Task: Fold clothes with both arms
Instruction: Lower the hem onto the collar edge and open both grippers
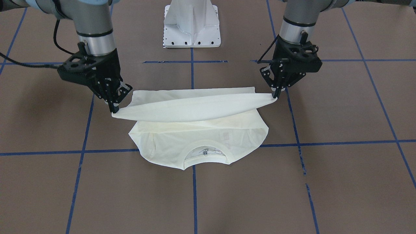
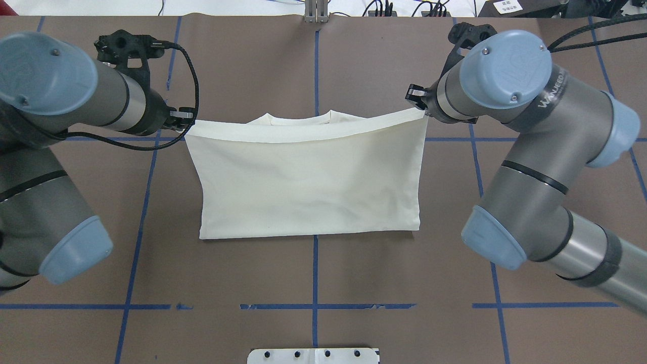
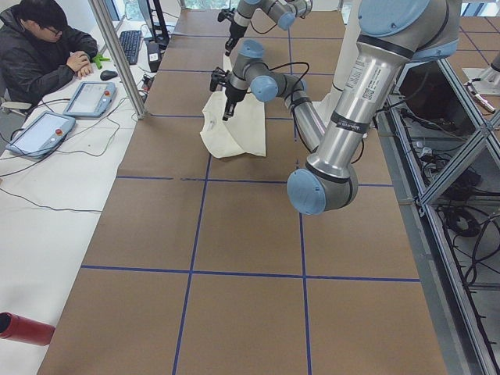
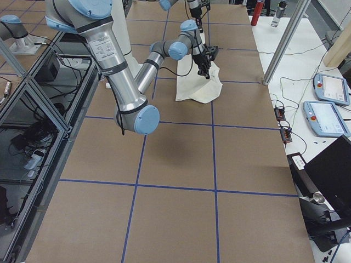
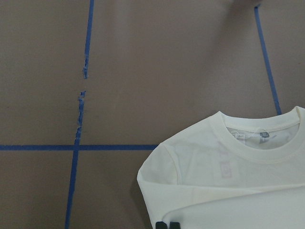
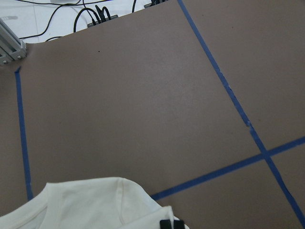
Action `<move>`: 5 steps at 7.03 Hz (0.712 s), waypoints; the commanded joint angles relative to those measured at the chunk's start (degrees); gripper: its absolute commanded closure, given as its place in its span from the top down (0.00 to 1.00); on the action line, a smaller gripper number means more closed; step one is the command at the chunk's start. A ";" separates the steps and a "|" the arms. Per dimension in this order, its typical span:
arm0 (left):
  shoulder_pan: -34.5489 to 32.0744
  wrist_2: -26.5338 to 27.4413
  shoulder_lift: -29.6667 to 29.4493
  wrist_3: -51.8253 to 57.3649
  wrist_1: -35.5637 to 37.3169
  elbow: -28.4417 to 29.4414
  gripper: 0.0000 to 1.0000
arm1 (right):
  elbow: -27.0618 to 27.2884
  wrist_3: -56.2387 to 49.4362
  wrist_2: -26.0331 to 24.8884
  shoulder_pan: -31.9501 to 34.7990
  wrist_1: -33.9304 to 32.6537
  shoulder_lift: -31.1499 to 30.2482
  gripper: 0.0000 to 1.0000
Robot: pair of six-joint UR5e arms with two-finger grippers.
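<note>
Centre of your front view: a cream shirt (image 1: 198,109), half-folded.
Your left gripper (image 1: 276,94), frame right, and right gripper (image 1: 114,110), frame left, each pinch a raised corner.

Reads "WAVE…" in white on the grey casing of the right arm (image 2: 553,93), remainder unclear. Shows an embossed logo on its blue joint cap (image 2: 505,68), not legible. Black print along the left arm (image 3: 361,82) and on the shirt (image 5: 209,191) neck label (image 5: 262,135), too small to read.
</note>
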 commanded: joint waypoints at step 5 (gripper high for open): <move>0.42 3.54 -6.04 0.18 -15.69 24.16 0.00 | -25.84 -0.99 -0.51 -0.46 14.35 8.77 0.00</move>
